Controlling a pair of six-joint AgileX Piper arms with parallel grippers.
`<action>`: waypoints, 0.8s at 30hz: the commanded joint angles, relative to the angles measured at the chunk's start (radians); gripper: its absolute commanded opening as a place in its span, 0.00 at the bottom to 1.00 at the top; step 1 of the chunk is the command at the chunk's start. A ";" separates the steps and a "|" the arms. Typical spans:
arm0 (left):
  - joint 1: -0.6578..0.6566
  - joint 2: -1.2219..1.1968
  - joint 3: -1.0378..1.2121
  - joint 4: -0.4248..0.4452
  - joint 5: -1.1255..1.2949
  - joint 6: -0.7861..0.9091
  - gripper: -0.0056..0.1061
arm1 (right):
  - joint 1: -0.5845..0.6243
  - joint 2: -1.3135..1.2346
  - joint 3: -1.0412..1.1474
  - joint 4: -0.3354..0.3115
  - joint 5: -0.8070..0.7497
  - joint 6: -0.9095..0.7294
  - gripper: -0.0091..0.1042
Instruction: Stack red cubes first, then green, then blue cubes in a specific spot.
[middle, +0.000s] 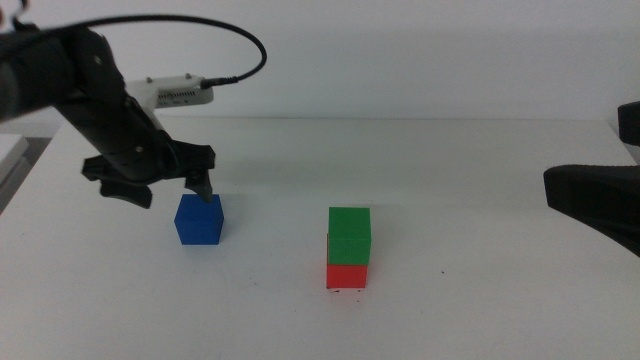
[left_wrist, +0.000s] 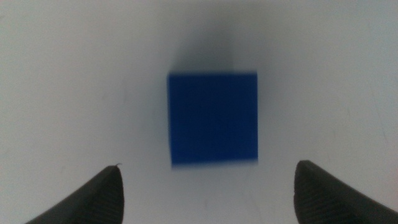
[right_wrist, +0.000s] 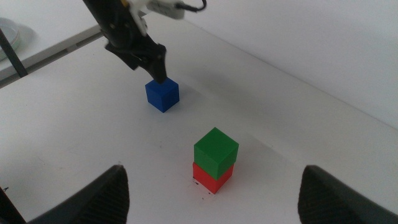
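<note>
The blue cube (middle: 199, 220) (right_wrist: 162, 94) rests on the white table, left of centre. Directly above it hovers my left gripper (middle: 175, 190), open, with one fingertip just over the cube's back edge. In the left wrist view the blue cube (left_wrist: 213, 118) lies ahead of the gap of the left gripper (left_wrist: 208, 180), untouched. The green cube (middle: 350, 235) (right_wrist: 216, 150) sits on the red cube (middle: 347, 276) (right_wrist: 211, 177) at mid-table. Tiny black specks of the specific spot (middle: 343, 291) peek out at the stack's base. My right gripper (right_wrist: 212, 169) waits open at the table's right side.
The right arm's dark body (middle: 592, 198) hangs over the table's right edge. The left arm's cable (middle: 240, 45) loops above the back of the table. A table seam and a pale dish (right_wrist: 11, 31) lie beyond the left side.
</note>
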 joint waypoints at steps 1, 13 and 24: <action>-0.003 0.025 -0.010 -0.014 -0.062 -0.011 0.89 | -0.002 -0.004 0.004 -0.003 -0.008 -0.007 0.90; -0.036 0.075 -0.010 0.105 -0.147 -0.091 0.89 | -0.002 -0.004 0.004 -0.003 -0.008 -0.007 0.90; -0.083 0.129 -0.010 0.130 -0.171 -0.116 0.89 | -0.002 -0.004 0.004 -0.003 -0.008 -0.007 0.90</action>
